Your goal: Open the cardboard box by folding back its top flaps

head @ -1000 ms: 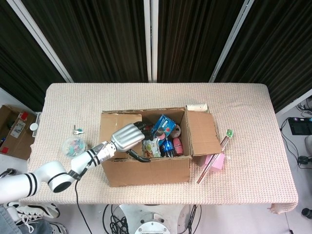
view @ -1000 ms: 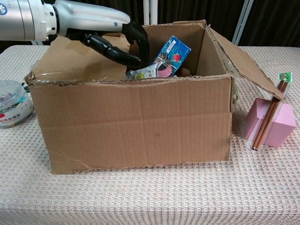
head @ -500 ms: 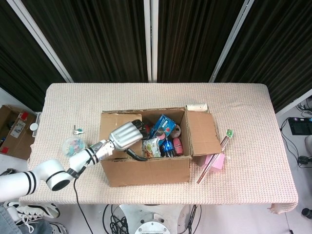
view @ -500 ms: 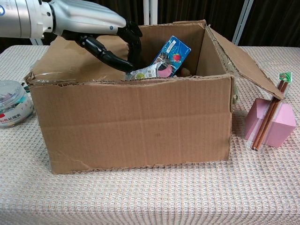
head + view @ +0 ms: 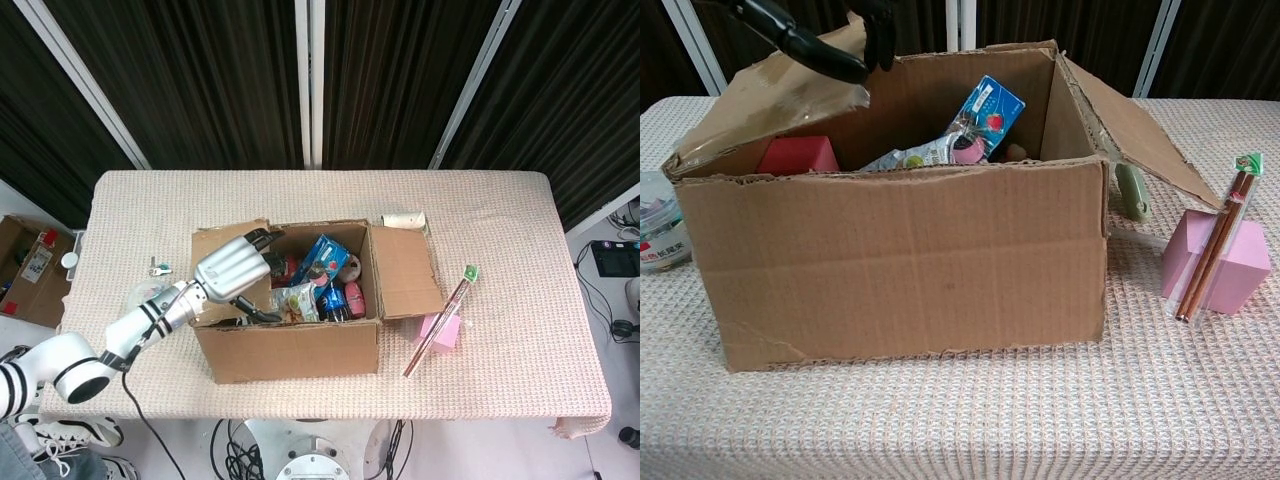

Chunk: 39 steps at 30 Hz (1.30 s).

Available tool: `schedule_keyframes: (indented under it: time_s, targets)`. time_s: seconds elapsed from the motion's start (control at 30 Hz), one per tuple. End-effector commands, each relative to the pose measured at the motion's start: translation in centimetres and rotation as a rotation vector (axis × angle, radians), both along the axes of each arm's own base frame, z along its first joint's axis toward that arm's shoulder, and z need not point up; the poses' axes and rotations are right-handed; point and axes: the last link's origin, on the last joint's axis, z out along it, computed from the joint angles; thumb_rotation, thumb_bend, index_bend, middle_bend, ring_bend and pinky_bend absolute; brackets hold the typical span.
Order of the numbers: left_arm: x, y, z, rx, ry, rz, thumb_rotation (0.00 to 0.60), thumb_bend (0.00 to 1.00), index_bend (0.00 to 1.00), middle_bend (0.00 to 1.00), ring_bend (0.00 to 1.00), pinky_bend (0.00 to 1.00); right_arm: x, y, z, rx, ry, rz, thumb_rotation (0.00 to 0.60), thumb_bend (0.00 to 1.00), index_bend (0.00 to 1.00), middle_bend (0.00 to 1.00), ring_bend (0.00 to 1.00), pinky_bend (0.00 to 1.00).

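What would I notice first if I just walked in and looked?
The big cardboard box in the middle of the table, stuffed with colourful packets. The robot's shiny left hand holds the box's left flap partly lifted. A pink block stands to the box's right.

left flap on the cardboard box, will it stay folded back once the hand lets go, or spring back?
Likely springs back somewhat: the left flap still slants up over the cardboard box while the left hand grips its edge. It looks floppy rather than stiff, since its edge is torn and wavy. The right flap rests outward unheld, so a full fold could hold.
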Motion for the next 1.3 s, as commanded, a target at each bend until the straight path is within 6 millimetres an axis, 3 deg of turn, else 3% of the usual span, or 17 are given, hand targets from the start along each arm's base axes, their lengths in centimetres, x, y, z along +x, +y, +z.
schedule_keyframes:
  time_s: [0.03, 0.33, 0.57, 0.8, 1.07, 1.2, 1.3]
  targets:
    - [-0.3, -0.8, 1.9, 0.02, -0.001, 0.028, 0.057, 0.0, 0.34, 0.4, 0.04, 0.17, 0.1, -0.1, 0.0, -0.001, -0.005, 0.002, 0.6, 0.92, 0.0, 0.03, 0.0, 0.0]
    - [-1.4, -2.5, 5.9, 0.079, -0.016, 0.097, 0.057, 0.0, 0.34, 0.41, 0.05, 0.17, 0.8, -0.3, -0.3, 0.008, -0.009, 0.03, 0.6, 0.93, 0.0, 0.03, 0.0, 0.0]
    - [-3.9, -3.7, 9.0, 0.162, -0.044, 0.166, 0.057, 0.0, 0.34, 0.42, 0.05, 0.17, 0.7, -0.1, -0.7, 0.017, -0.007, 0.028, 0.6, 0.93, 0.0, 0.03, 0.0, 0.0]
    - [-8.8, -5.4, 12.3, 0.245, -0.132, 0.311, 0.059, 0.0, 0.34, 0.42, 0.05, 0.17, 0.5, 0.0, -1.0, 0.029, -0.006, 0.026, 0.6, 0.93, 0.0, 0.03, 0.0, 0.0]
    - [-14.2, -7.0, 16.5, 0.28, -0.592, 0.442, 0.044, 0.0, 0.34, 0.33, 0.05, 0.17, 0.3, -0.2, -1.5, 0.055, -0.02, 0.02, 0.6, 0.92, 0.0, 0.03, 0.0, 0.0]
    - [-16.9, -8.1, 17.1, 0.315, -0.668, 0.463, 0.042, 0.0, 0.33, 0.27, 0.05, 0.17, 0.2, -0.1, -1.8, 0.06, -0.02, 0.017, 0.6, 0.92, 0.0, 0.03, 0.0, 0.0]
    - [-19.6, -9.5, 16.4, 0.343, -0.616, 0.522, 0.051, 0.0, 0.25, 0.23, 0.05, 0.17, -0.6, 0.4, -2.4, 0.065, 0.015, -0.016, 0.6, 0.92, 0.0, 0.02, 0.0, 0.0]
